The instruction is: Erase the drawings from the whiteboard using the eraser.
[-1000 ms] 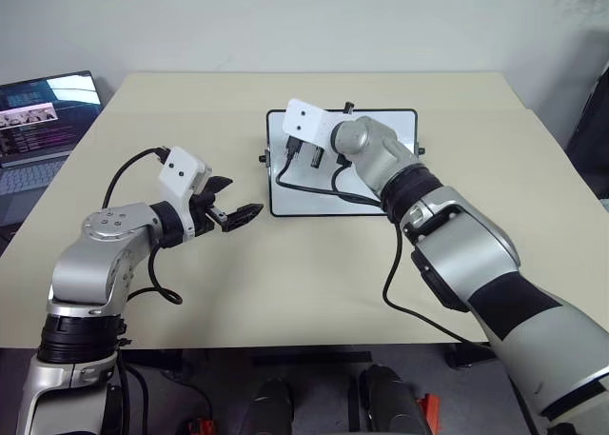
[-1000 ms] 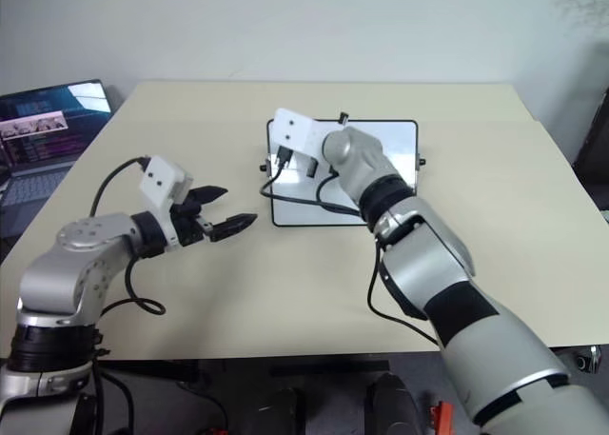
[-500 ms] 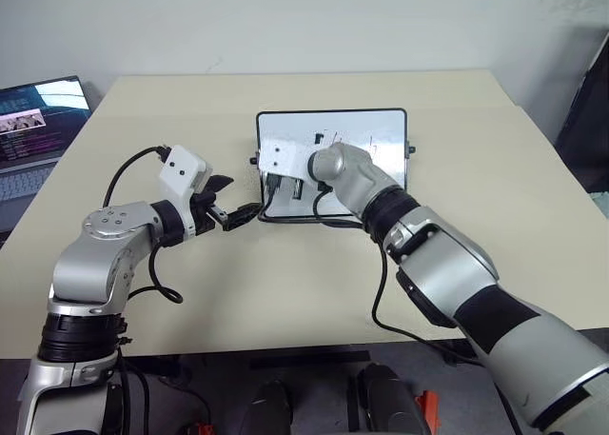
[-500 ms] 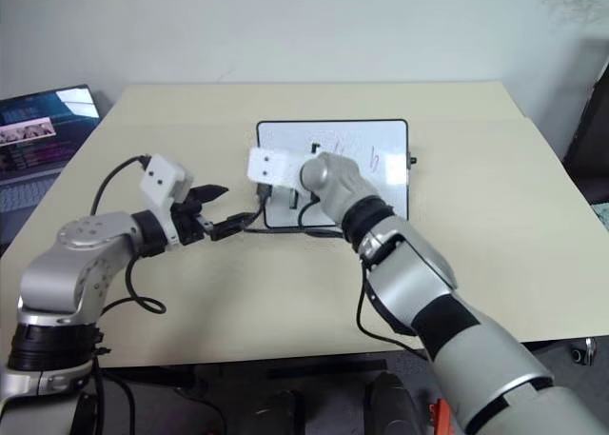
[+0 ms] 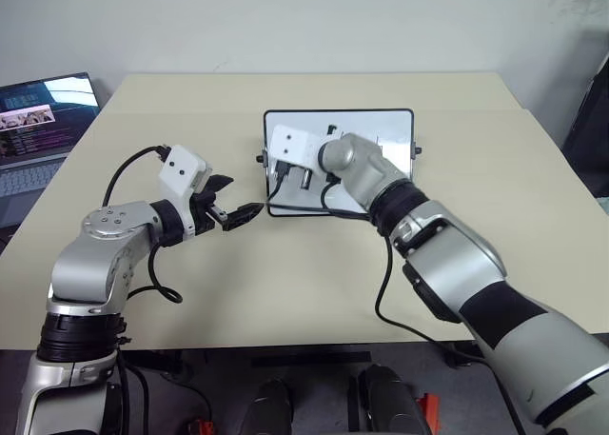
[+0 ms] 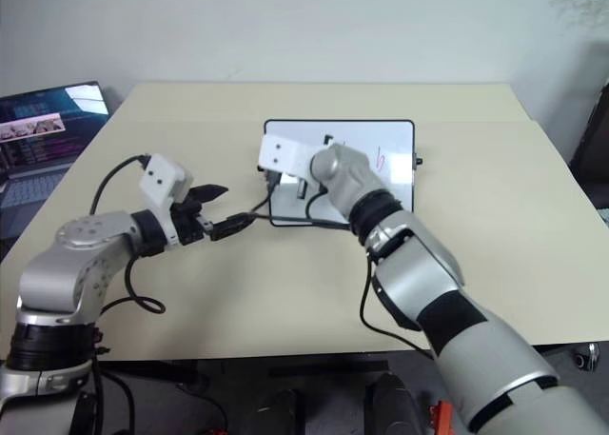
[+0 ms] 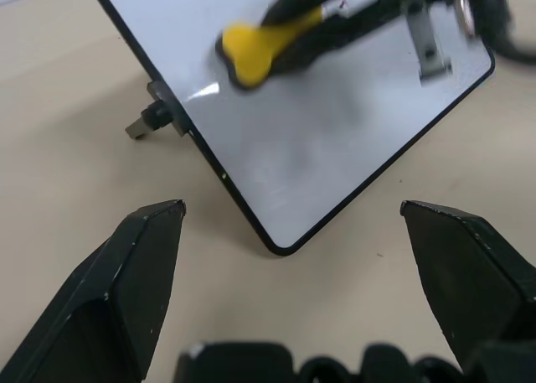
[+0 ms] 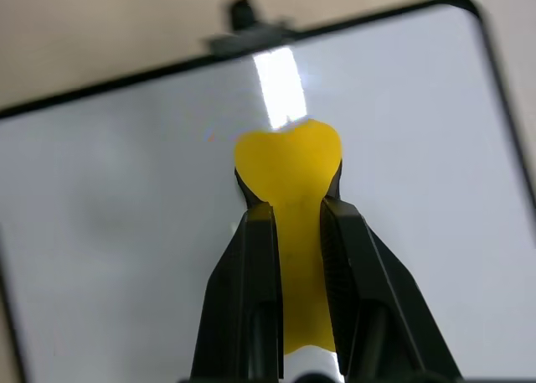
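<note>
The whiteboard (image 5: 381, 121) lies flat mid-table, white and glossy inside a thin black frame. My right gripper (image 8: 291, 207) is shut on the yellow eraser (image 8: 289, 161), holding it over the board's left part; the eraser (image 7: 251, 52) is also in the left wrist view. Of the drawings, a reddish mark (image 6: 381, 159) is visible near the board's far side, partly behind my right arm. My left gripper (image 5: 245, 194) hovers open and empty just left of the board's near left corner (image 7: 280, 247).
An open laptop (image 5: 38, 121) sits at the table's far left edge. The beige table (image 5: 285, 283) stretches bare between me and the board. A small black knob (image 7: 155, 119) sticks out from the board's side. A dark object (image 5: 590, 121) stands past the table's right edge.
My right gripper swept the eraser from the board's far left toward its near left edge, then back to mid-left. The view shifted sideways. My left arm stayed still.
</note>
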Available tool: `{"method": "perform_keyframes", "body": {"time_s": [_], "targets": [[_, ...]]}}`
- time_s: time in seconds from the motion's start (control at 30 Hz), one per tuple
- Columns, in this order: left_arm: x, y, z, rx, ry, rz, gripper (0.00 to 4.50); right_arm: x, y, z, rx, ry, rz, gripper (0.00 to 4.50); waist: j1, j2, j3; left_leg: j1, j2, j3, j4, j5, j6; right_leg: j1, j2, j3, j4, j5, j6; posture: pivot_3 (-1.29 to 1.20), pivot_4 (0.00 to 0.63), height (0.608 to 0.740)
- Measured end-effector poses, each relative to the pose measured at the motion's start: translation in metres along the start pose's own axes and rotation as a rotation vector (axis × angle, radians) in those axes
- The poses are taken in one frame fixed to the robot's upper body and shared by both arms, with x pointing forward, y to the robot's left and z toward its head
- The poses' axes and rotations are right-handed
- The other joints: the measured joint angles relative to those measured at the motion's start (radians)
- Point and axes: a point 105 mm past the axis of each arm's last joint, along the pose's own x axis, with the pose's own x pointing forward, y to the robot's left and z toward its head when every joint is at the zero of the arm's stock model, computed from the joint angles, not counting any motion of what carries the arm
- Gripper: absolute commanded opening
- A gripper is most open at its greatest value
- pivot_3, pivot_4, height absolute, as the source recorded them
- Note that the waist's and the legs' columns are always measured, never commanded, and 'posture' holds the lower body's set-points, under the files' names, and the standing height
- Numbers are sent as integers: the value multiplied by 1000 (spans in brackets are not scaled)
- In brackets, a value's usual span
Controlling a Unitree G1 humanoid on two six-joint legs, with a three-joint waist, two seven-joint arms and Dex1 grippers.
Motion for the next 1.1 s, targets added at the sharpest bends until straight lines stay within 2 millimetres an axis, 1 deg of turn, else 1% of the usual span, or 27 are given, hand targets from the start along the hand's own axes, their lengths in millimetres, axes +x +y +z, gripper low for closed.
{"method": "perform_keyframes", "body": {"time_s": [0.07, 0.13, 0.2, 0.23, 0.27, 0.33, 0.43, 0.5, 0.57, 0.63, 0.67, 0.73, 0.83, 0.93, 1.0, 1.1], "targets": [[0, 0, 2, 4, -4, -5, 4500, -4, -3, 3, 65, -32, 38, 330, -1, 0, 1, -2, 0, 0, -1, 0, 0, -2, 0, 0, 0, 0, 0, 0, 150, 740], [0, -2, 5, 9, -10, -24, 4500, -14, -9, 16, 117, -108, 82, 330, -1, 0, 1, -6, 0, 0, -1, 0, 0, -6, 0, -1, 0, 3, -5, 0, 150, 740], [1, -4, 12, 23, -22, -50, 4500, -34, -23, 30, 143, -212, 106, 329, -1, 0, 1, -12, 0, -1, 0, 0, 0, -10, 0, -2, 0, 3, -5, 0, 150, 740], [0, -5, 16, 37, -25, -66, 4500, -47, -31, 33, 153, -269, 107, 327, 2, 0, 1, -15, 0, -2, 0, 0, -1, -12, 0, -3, -1, 3, -5, 0, 150, 740], [-1, -5, 20, 49, -27, -77, 4500, -59, -37, 30, 164, -296, 101, 321, 7, -1, 1, -16, 0, -2, 1, -1, -1, -13, 0, -3, -2, 3, -4, 0, 150, 740], [-4, -6, 25, 69, -26, -91, 4500, -79, -45, 10, 201, -310, 78, 313, 16, -1, 0, -17, 0, -1, 1, -1, -2, -13, -1, -3, -3, 3, -4, 0, 150, 740], [-6, -5, 31, 84, -33, -96, 4500, -100, -43, -22, 234, -313, 57, 313, 17, -1, 1, -17, 0, -1, 1, -1, -2, -13, -1, -3, -4, 3, -4, 0, 150, 740], [-6, -6, 34, 90, -36, -102, 4500, -112, -39, -52, 238, -246, 47, 313, 16, 0, 1, -17, 0, 0, 1, -1, -2, -13, -1, -2, -4, 2, -4, 0, 150, 740], [-4, -6, 33, 92, -32, -104, 4500, -125, -39, -86, 251, -135, 28, 313, 17, 0, 1, -17, 0, 1, 1, -1, -2, -13, -1, -2, -3, 2, -4, 0, 150, 740], [1, -9, 33, 94, -26, -118, 4500, -134, -43, -105, 252, -64, 6, 313, 12, 0, 1, -16, 0, 2, 1, -1, -2, -13, -1, -1, -3, 2, -4, 0, 150, 740], [3, -11, 35, 99, -31, -129, 4500, -138, -47, -111, 246, -33, -8, 313, 10, 0, 1, -16, 0, 2, 1, -1, -2, -13, -1, -1, -3, 2, -4, 0, 150, 740], [9, -17, 42, 117, -42, -160, 4500, -145, -53, -121, 220, 20, -35, 313, 9, 0, 1, -16, 1, 2, 1, -1, -2, -13, -1, -1, -3, 2, -4, 0, 150, 740], [11, -16, 48, 145, -42, -170, 4500, -146, -52, -125, 210, 40, -32, 313, 8, 0, 1, -16, 1, 3, 2, -1, -2, -13, -1, 0, -3, 2, -4, 0, 150, 740], [9, -6, 44, 165, -5, -156, 4500, -147, -53, -127, 196, 51, -31, 313, 10, 0, 1, -17, 0, 3, 2, -1, -2, -13, -1, 0, -3, 2, -4, 0, 150, 740], [5, 2, 44, 176, 14, -141, 4500, -151, -58, -132, 186, 68, -45, 313, 13, 0, 1, -17, 0, 3, 1, -1, -2, -13, -1, 0, -4, 2, -4, 0, 150, 740], [3, 7, 54, 214, 2, -135, 4500, -156, -67, -131, 172, 72, -64, 313, 15, 0, 1, -17, 0, 3, 1, -1, -2, -13, -1, 0, -4, 2, -4, 0, 150, 740]]}}
